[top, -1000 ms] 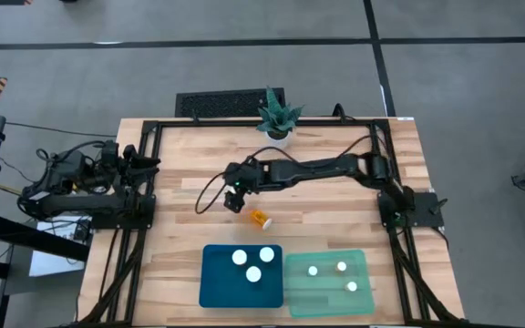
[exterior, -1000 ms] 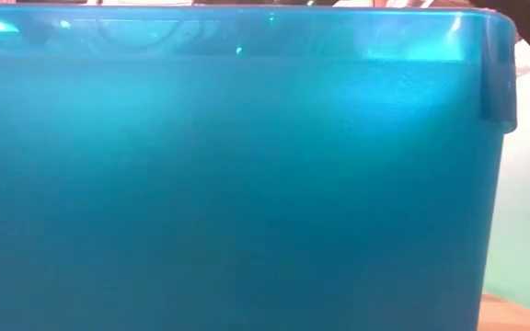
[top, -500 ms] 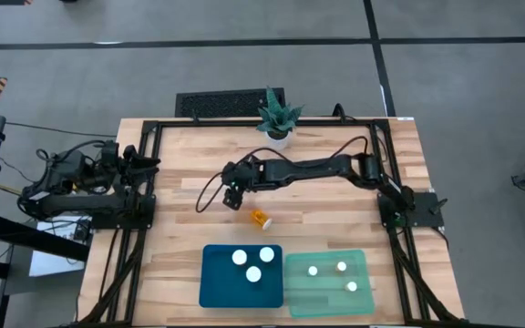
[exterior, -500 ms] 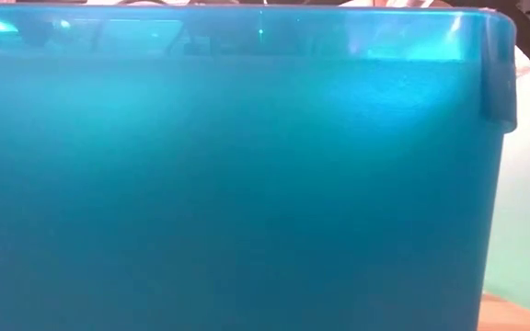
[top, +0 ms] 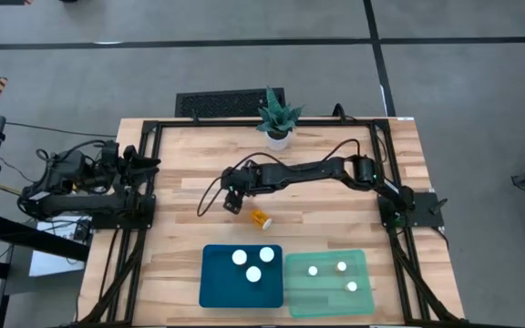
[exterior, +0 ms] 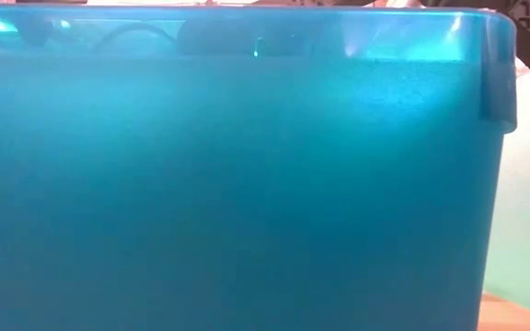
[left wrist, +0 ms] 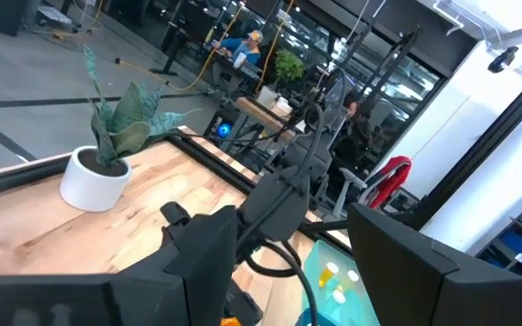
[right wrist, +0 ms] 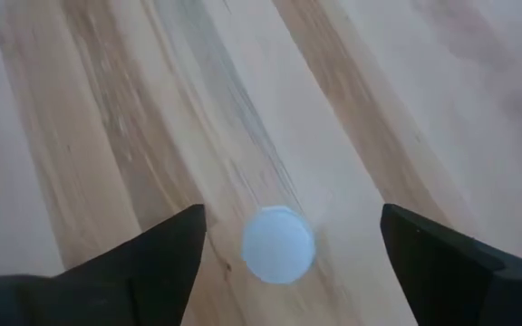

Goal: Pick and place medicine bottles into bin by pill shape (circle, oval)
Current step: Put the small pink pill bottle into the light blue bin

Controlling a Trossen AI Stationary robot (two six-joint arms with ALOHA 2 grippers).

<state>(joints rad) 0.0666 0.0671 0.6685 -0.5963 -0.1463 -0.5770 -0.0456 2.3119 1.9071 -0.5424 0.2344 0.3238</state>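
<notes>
My right gripper (right wrist: 284,272) is open and points down over the middle left of the table (top: 233,198). Below it stands an upright bottle, showing its round white cap (right wrist: 279,244) between the two fingers, which do not touch it. In the high view the gripper hides this bottle. An amber bottle (top: 260,218) lies on its side just to the gripper's near right. The dark blue bin (top: 217,287) holds three white-capped bottles, and the mint green bin (top: 328,296) holds three. My left gripper (left wrist: 288,272) is open and empty at the table's left edge (top: 139,164).
A white pot with a green plant (top: 276,120) stands at the far edge, with a black grille (top: 226,102) behind it on the floor. The blue bin's wall (exterior: 228,184) fills the low view. Bare wood lies left and right of the bins.
My right gripper has come down a little toward the table above the upright bottle, and its arm's elbow has shifted toward the table's left. The lying bottle and the bins have stayed put.
</notes>
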